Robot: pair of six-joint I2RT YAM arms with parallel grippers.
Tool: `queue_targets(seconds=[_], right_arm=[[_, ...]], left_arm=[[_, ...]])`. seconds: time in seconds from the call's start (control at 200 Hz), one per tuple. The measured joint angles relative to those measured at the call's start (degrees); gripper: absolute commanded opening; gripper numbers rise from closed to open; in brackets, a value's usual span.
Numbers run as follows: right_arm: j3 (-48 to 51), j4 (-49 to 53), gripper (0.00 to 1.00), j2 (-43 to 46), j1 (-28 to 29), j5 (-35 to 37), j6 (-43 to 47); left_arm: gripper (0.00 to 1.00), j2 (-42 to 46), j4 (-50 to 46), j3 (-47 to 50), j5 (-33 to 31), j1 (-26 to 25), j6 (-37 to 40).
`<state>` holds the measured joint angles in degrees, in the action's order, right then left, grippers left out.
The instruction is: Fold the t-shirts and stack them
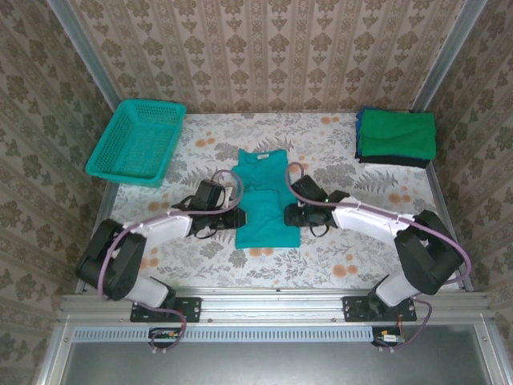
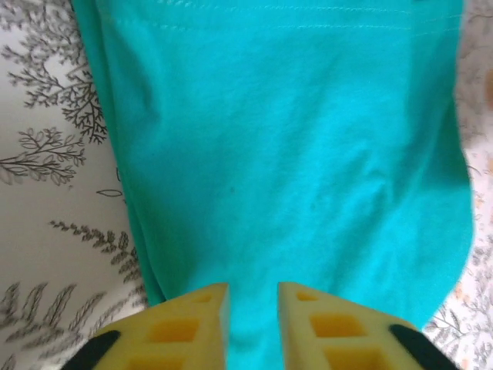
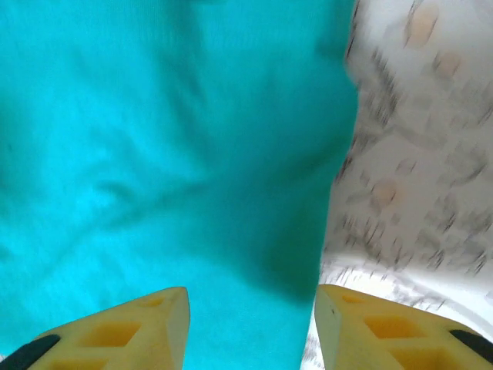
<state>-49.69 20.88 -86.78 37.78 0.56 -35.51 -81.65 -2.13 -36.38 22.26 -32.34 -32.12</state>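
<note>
**A:** Where's the teal soft-cloth t-shirt (image 1: 264, 200)?

**B:** Flat at the centre of the flower-patterned bench (image 1: 345, 253). The left end effector (image 2: 253, 291) is at its 9 o'clock edge, narrowly parted and pinching nothing I can see. The right end effector (image 3: 250, 294) is at 3 o'clock, wide and straddling the edge.

**A:** Handling?

**B:** Light and limp, so it'll likely sag. Pinch both side edges together.

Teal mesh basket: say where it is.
Top view: the teal plastic mesh basket sits at the floral table's far left corner, left of the teal cloth t-shirt.
</note>
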Motion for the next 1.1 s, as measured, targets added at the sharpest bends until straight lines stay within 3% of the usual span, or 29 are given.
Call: queue_targets(seconds=[0.145,0.38,0.465,0.79,0.99,1.1], right_arm=[[3.5,0.0,0.5,0.1,4.1,-0.6,-3.0],[5.4,0.1,0.54,0.7,7.3,-0.1,-6.4],[5.9,0.1,0.54,0.7,7.5,0.5,-7.0],[5.9,0.2,0.56,0.1,7.6,2.4,-7.0],[5.9,-0.3,0.52,-1.1,7.7,2.4,-7.0],[6.4,-0.8,0.45,-1.1,7.8,2.5,-7.5]], left_arm=[[0.41,7.0,-2.2,3.3,-2.3,-2.7,-0.9],[0.58,10.9,-3.1,12.0,-5.3,-6.8,-4.0],[0.61,12.4,-3.4,12.0,-6.8,-8.2,-4.6],[0.52,8.3,-5.2,9.4,-9.3,-9.3,-5.6],[0.46,5.4,-6.5,7.0,-11.2,-10.5,-6.3],[0.43,4.5,-6.8,6.5,-11.8,-10.9,-6.7]])
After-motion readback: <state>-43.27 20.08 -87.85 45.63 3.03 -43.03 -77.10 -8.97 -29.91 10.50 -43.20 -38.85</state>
